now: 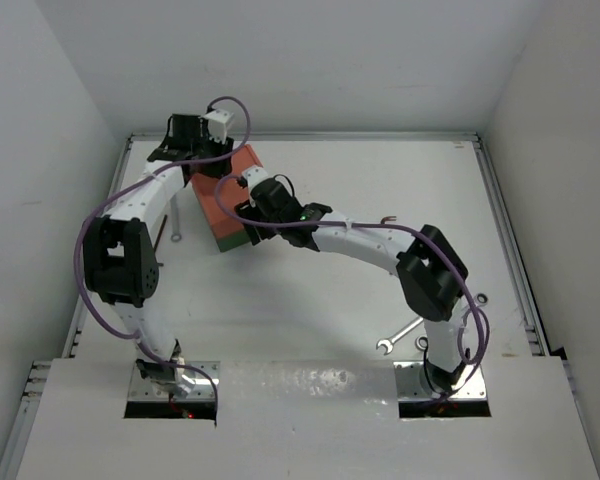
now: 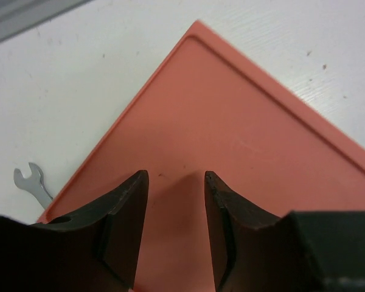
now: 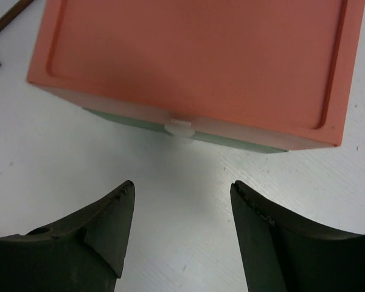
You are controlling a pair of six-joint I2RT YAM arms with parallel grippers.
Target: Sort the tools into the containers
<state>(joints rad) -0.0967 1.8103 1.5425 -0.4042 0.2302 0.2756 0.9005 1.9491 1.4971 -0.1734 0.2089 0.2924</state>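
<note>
The small oblong box (image 1: 238, 165) stands at the back left, its orange-red top filling much of the left wrist view (image 2: 231, 140) and the upper part of the right wrist view (image 3: 194, 55). The dark green lower drawer (image 3: 128, 121) and its white knob (image 3: 181, 128) face my right gripper; the drawer looks shut. My left gripper (image 2: 175, 176) is open and empty just above the box top, at its back corner (image 1: 202, 165). My right gripper (image 3: 182, 185) is open and empty over bare table, a little short of the knob (image 1: 248, 222). A silver wrench (image 2: 30, 182) lies left of the box (image 1: 176, 228). The hex key (image 3: 0, 24) lies beside it.
More silver wrenches lie at the near right: a longer one (image 1: 398, 335), a small one (image 1: 421, 343) by the right arm's base and one (image 1: 481, 298) by the right rail. Raised rails edge the table. Purple cables loop along both arms.
</note>
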